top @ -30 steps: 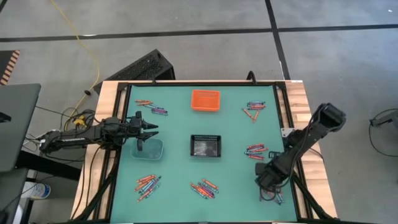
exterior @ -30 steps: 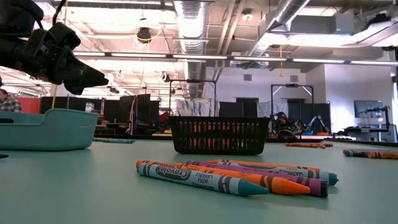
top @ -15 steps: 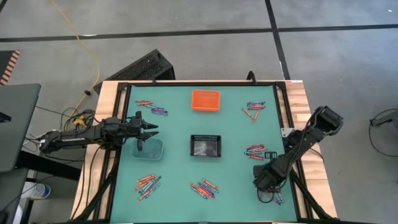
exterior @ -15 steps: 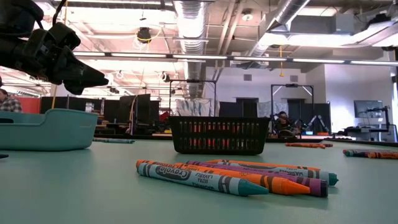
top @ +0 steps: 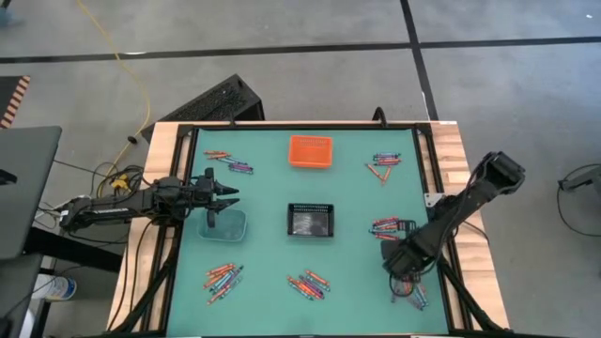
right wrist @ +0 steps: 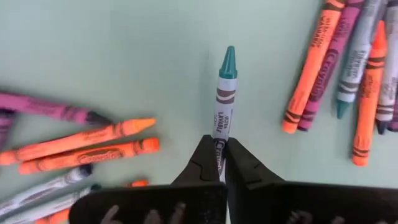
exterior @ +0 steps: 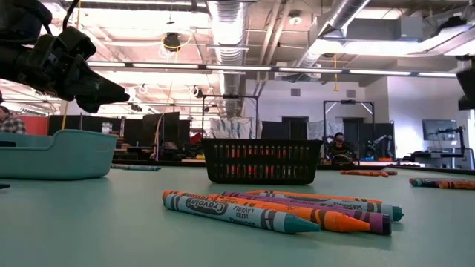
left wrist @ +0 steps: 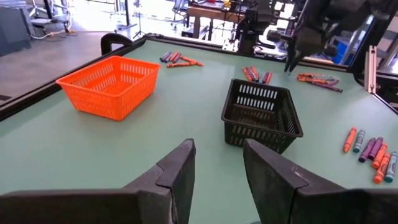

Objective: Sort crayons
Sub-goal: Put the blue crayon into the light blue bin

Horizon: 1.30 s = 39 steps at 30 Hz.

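Crayons lie flat on the green table in several clusters: far left [top: 231,162], far right [top: 383,164], right [top: 387,226], near left [top: 223,278], near middle [top: 308,283] and near right [top: 414,295]. My right gripper [top: 404,268] points down over the near-right cluster, shut on a blue-grey crayon [right wrist: 225,93] with a teal tip. My left gripper [top: 230,195] hovers open above the clear bin [top: 225,225] at the left, with nothing between its fingers [left wrist: 217,146]. My right gripper pinches the blue-grey crayon between its two fingers around the middle of its wrapped length. The fingers come from above, and the crayon sticks out past their ends. Whether the tip is clear of the table I cannot tell.
An orange bin [top: 311,151] stands at the far middle and a black mesh bin [top: 311,220] at the table's centre. Orange and purple crayons [right wrist: 93,146] lie close beside the held one, and more [right wrist: 348,74] on its other side. A raised black rim [top: 418,141] frames the table.
My right arm has shifted a little over the near-right cluster, and part of it now shows at the low view's right edge. The left arm has kept still.
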Motion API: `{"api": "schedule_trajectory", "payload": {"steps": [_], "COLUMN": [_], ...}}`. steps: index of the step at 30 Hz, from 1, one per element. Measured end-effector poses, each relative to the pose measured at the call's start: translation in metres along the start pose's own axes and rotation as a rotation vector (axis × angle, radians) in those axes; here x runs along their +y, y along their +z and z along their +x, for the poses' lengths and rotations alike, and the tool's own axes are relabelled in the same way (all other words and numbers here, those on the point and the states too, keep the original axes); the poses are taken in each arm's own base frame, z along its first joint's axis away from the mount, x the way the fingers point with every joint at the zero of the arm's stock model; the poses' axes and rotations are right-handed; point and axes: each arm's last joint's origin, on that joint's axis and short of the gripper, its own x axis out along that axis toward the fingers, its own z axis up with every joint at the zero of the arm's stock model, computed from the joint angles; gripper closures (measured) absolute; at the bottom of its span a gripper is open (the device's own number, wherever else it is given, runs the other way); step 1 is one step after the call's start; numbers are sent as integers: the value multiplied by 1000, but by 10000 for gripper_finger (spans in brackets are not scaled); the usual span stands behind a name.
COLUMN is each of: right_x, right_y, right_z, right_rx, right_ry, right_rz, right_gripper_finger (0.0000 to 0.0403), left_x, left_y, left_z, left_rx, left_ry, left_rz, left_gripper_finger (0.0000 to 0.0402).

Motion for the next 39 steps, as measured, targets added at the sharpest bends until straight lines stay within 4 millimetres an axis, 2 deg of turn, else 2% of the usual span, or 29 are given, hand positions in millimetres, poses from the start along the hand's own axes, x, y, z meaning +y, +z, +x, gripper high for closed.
{"api": "schedule_trajectory", "payload": {"steps": [5,10,14,20,26,31,34,39], "right_x": [-11,-18,-18,-14,-18,-28,-32,-29], "right_y": [6,25,49,100,154,196,224,271], "right_z": [-15,-38,-58,-77,-72,-61,-56,-43], "right_rx": [-152,-337,-550,-952,-1269,-1473,-1537,-1536], "right_ry": [4,8,15,56,31,48,32,36], "right_rz": [12,5,-60,-168,-202,-136,-99,-144], "right_gripper_finger": [399,399,399,399,399,400,400,400], "left_x": [0,0,0,0,0,0,0,0], "left_y": [0,0,0,0,0,0,0,0], "left_z": [0,0,0,0,0,0,0,0], "left_rx": [0,0,0,0,0,0,0,0], "left_ry": [0,0,0,0,0,0,0,0], "left_rz": [0,0,0,0,0,0,0,0], "left_gripper_finger": [276,276,276,276,276,276,276,276]}}
